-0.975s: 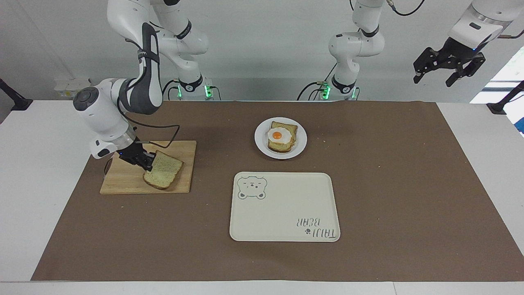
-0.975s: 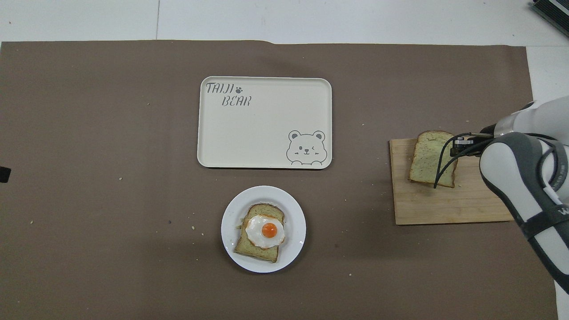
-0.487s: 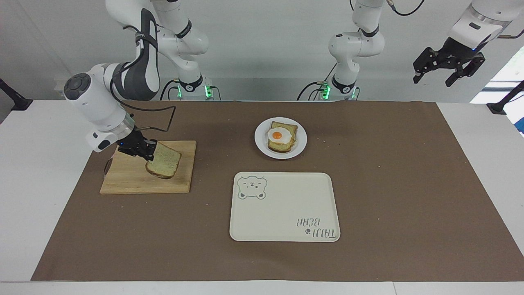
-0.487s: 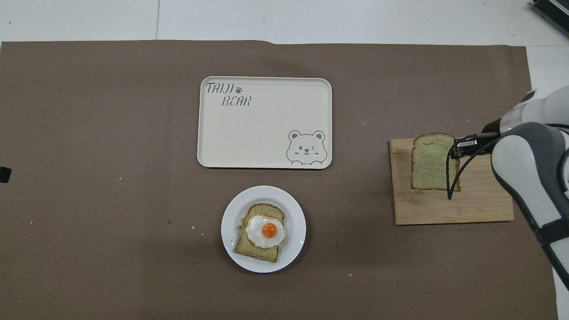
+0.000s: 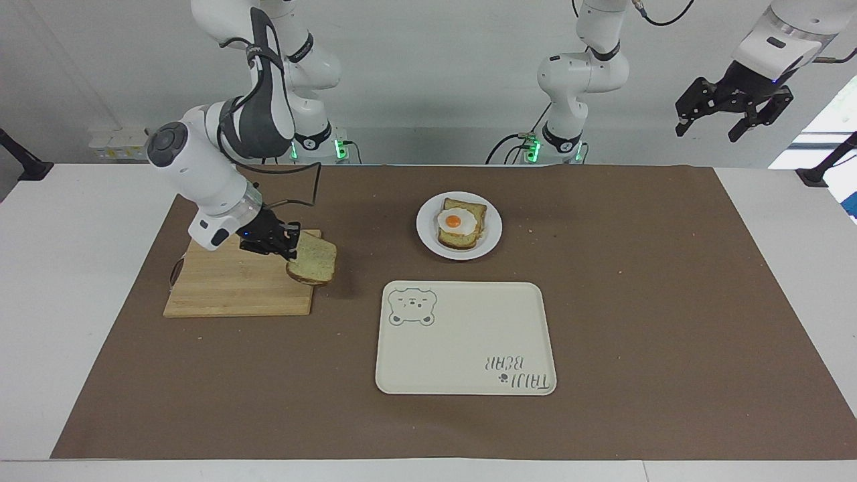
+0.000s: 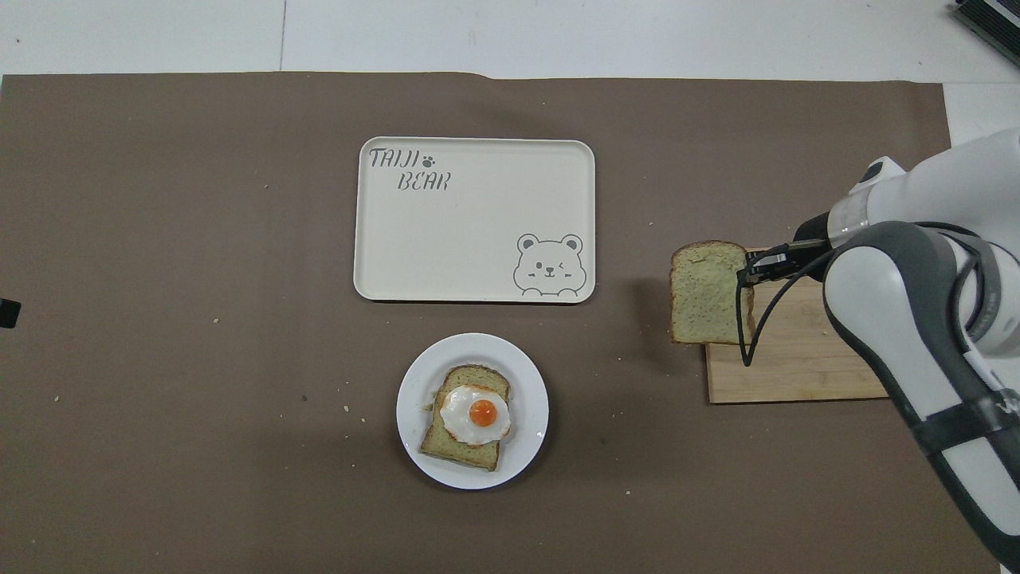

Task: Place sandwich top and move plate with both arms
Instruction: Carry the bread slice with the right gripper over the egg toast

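the slice (image 5: 313,263) has come up off the board (image 5: 227,291) and moved toward the plate (image 5: 494,227): a second ago it lay tilted on the wood, one edge raised; now it hangs in the air over the board's edge that faces the plate, partly over the brown mat (image 5: 636,301), its shadow on the mat below. so the pick-up looks done and the carry has begun, with most of the way to the plate left. the plate has not moved; it sits near the robots' end of the desk (image 5: 73,268), nearer to them than the tray (image 5: 469,375), and bears bread with a fried egg (image 5: 456,220) on top, not yet covered.

the right hand (image 5: 284,245) pinches the slice by the edge toward the right arm's end, fingers pressed on the crust, the slice sticking out sideways and roughly level. its forearm slants down from above the board, wrist bent low, cable looping over it.

the left hand (image 5: 733,117) waits high off the left arm's end of the desk, fingers spread, holding nothing.
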### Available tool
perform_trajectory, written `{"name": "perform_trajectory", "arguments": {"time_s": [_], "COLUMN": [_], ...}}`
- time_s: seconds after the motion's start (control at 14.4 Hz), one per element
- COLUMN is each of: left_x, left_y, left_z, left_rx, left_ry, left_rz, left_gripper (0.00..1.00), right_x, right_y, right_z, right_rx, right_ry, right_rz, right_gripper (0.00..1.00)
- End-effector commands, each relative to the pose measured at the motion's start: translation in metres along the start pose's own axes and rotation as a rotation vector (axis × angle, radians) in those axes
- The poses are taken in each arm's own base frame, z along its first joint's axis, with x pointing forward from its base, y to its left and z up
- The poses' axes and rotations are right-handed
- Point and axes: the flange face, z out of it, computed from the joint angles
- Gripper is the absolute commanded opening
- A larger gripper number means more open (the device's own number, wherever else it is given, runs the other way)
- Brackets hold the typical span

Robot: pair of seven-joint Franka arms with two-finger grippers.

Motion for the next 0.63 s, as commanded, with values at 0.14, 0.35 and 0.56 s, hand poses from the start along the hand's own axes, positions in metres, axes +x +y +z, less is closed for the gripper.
{"name": "perform_trajectory", "arguments": {"time_s": [0.14, 0.35, 0.56], "left_x": [-0.006, -0.005, -0.006], "left_y": [0.004, 0.004, 0.003], "left_z": [-0.004, -0.003, -0.003], "left_rx": [-0.003, -0.003, -0.004], "left_ry": [-0.003, -0.004, -0.006], "left_rz": [-0.004, -0.004, -0.009], "left_gripper": [1.00, 1.00, 1.00], "right_x": [-0.008, -0.013, -0.022], "right_y": [-0.077, -0.125, -0.169], "right_z": [0.012, 0.022, 0.034], "right_rx": [0.048, 0.140, 0.139], "right_ry": [-0.028, -0.051, -0.070], "right_rz": [0.027, 0.121, 0.105], "right_gripper": [0.00, 0.00, 0.00]}}
